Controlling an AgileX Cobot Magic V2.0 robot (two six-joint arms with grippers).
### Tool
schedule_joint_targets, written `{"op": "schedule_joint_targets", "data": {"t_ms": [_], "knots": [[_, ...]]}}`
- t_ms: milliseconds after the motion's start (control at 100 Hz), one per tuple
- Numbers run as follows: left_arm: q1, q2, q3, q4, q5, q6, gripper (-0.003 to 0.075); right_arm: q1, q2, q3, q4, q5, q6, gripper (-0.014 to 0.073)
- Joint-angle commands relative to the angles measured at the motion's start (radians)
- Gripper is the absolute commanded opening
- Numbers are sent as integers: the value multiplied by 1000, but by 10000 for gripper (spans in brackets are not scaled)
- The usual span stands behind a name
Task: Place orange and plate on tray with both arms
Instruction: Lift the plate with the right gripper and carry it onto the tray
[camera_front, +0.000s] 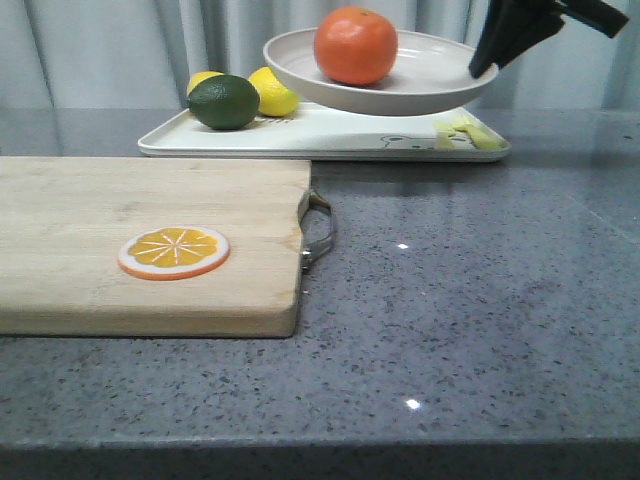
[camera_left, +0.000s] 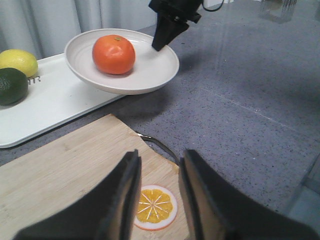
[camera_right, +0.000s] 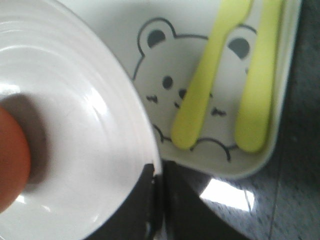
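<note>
The orange sits in the off-white plate, also seen in the left wrist view and at the edge of the right wrist view. My right gripper is shut on the plate's right rim and holds the plate in the air above the white tray. The tray's bear drawing and yellow cutlery lie below the plate. My left gripper is open and empty, above the wooden cutting board.
A flat orange slice lies on the cutting board, whose metal handle sticks out to the right. A green avocado and two yellow lemons rest on the tray's left part. Grey stone counter lies around.
</note>
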Motion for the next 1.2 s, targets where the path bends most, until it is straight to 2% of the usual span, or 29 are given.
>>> {"op": "schedule_joint_targets", "data": {"t_ms": [0, 160, 370, 790, 940, 1190], "knots": [[0, 2, -28, -5, -82, 4, 186, 12, 25, -159, 47, 8, 14, -57], [0, 2, -28, -5, -82, 4, 186, 15, 178, -372, 45, 45, 49, -57], [0, 2, -28, -7, -82, 4, 186, 15, 299, -535, 45, 44, 63, -57], [0, 2, -28, -7, -82, 4, 186, 15, 346, -556, 33, -69, 65, -57], [0, 2, -28, -7, -82, 4, 186, 15, 346, -556, -18, -68, 65, -57], [0, 2, -28, -7, -82, 4, 186, 15, 346, -556, -28, -67, 65, -48]]}}
